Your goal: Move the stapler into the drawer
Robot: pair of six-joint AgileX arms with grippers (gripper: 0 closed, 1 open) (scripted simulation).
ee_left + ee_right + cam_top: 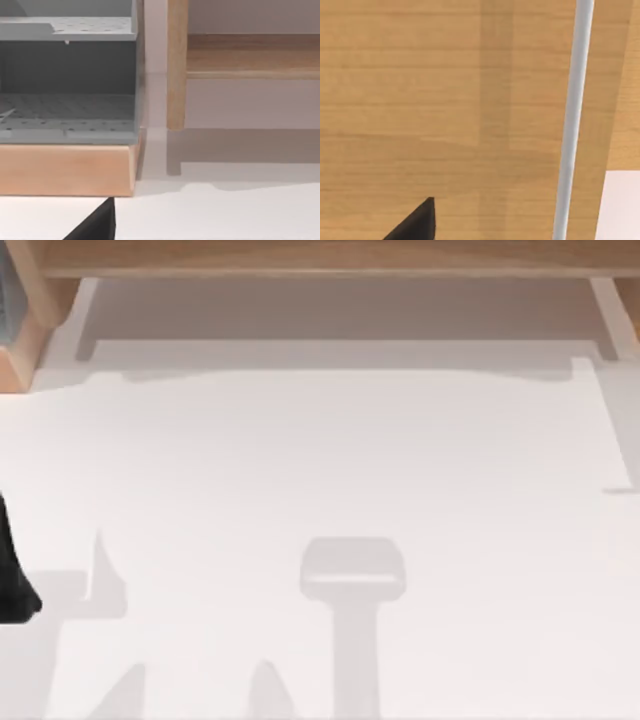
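Observation:
The stapler is out of view. In the right wrist view a light wooden panel (pixel 445 100) with a slim grey bar handle (pixel 572 115) stands close in front of my right gripper (pixel 417 225); it looks like the drawer front. Only a black tip of that gripper shows at the picture's edge. My left arm (pixel 12 580) is a dark shape at the table's left edge in the top view. A black tip of my left gripper (pixel 97 225) hovers over the white table, facing the back left corner.
A grey perforated shelf unit (pixel 65 115) sits on a wooden base (pixel 65 170) at the back left. A wooden post (pixel 176 65) and rail (pixel 250 60) run along the back. Wooden furniture (pixel 320 258) lines the far edge of the white table (pixel 320 490).

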